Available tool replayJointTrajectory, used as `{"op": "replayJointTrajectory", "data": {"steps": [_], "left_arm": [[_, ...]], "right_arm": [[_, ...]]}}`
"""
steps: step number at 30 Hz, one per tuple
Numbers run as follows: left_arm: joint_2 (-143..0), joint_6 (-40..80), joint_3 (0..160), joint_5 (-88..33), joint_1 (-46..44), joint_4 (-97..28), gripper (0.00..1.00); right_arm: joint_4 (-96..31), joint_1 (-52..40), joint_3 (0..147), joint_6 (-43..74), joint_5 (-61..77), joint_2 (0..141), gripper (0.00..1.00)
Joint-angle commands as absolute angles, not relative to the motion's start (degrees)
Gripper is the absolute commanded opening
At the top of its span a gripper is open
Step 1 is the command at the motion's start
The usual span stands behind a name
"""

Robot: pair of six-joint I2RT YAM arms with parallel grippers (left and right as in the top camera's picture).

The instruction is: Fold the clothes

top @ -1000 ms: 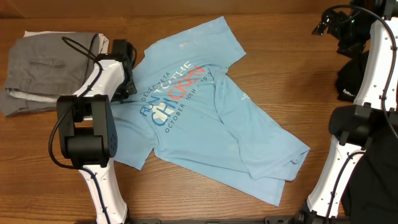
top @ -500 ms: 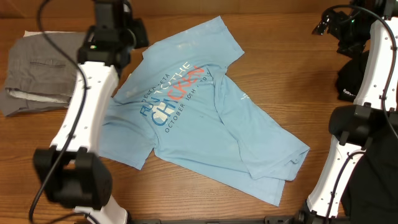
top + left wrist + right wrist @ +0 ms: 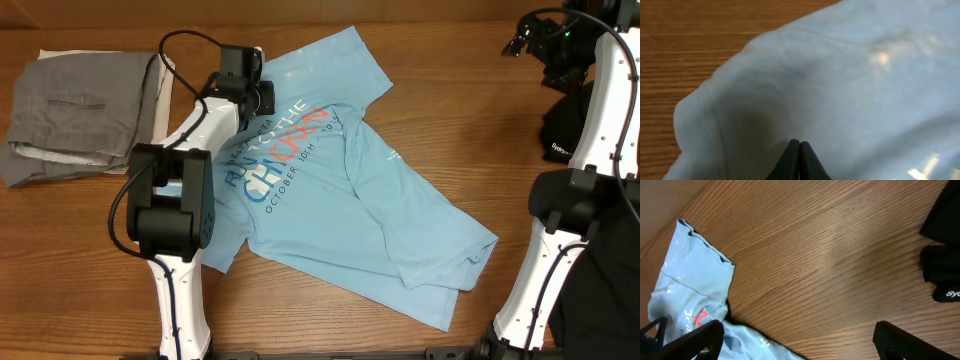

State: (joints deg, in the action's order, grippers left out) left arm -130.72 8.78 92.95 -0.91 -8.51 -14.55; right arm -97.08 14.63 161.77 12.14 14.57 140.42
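T-shirt (image 3: 340, 200), light blue and short-sleeved, lies spread on a slant across the middle of the wooden table (image 3: 320, 325), rumpled, with one part lapped over itself towards the lower right. Its chest lettering (image 3: 292, 148) faces up in white, blue and orange-red. The left arm lies just left of the lines, so their start is in view from overhead.

The left gripper (image 3: 258, 97) sits low over the shirt's upper left part, beside the lettering. In the left wrist view its fingers (image 3: 792, 161) are pressed together into a single point over pale blue cloth, with a ribbed edge (image 3: 690, 122) curving off to the left. That view is blurred and cuts off everything below the tips. The jaws are closed, but whether any fabric is caught between them cannot be made out.

The right gripper (image 3: 799, 326) is up at the far right corner, well apart from the shirt. Only the ends of its two fingers show at the bottom of the right wrist view, spread wide with bare wood between them and nothing held. One sleeve of the shirt reaches into that picture at the left.

Folded grey trousers (image 3: 80, 110) lie at the table's left end, just beside the shirt. A black fabric item (image 3: 560, 135) at the right is partly hidden by the right arm, and its white print is cut off.
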Motion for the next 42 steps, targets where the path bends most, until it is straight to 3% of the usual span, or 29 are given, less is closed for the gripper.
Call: {"op": "replayJointTrajectory", "data": {"steps": [1, 10, 14, 18, 21, 28, 36, 42], "left_arm": [[-134.65, 7.62, 93.17, 4.58, -7.84, -14.09, 0.04], [-140.31, 13.39, 93.17, 10.17, -1.80, -14.92, 0.04], [-139.90, 13.28, 93.30, 5.52, 0.58, -12.45, 0.04], [-138.58, 13.28, 97.27, -2.94, 1.15, -11.33, 0.14], [-136.35, 13.32, 102.80, -9.52, 0.69, -12.21, 0.28], [-119.92, 17.56, 111.77, -9.91, -0.89, -21.69, 0.98], [-99.57, 22.28, 111.77, 0.73, -0.78, -44.40, 1.00], [-97.91, 22.31, 111.77, 0.99, -0.78, -46.96, 1.00]], "right_arm": [[-96.99, 14.87, 161.58, 11.94, 14.15, 139.15, 1.00], [-96.97, 14.87, 161.58, 11.94, 14.15, 139.15, 1.00], [-96.97, 14.87, 161.58, 11.94, 14.15, 139.15, 1.00], [-96.97, 14.87, 161.58, 11.94, 14.15, 139.15, 1.00], [-96.99, 14.87, 161.58, 11.94, 14.15, 139.15, 1.00], [-96.97, 14.87, 161.58, 11.94, 14.15, 139.15, 1.00], [-96.99, 14.87, 161.58, 11.94, 14.15, 139.15, 1.00], [-96.99, 14.85, 161.58, 11.94, 14.15, 139.15, 1.00]]}}
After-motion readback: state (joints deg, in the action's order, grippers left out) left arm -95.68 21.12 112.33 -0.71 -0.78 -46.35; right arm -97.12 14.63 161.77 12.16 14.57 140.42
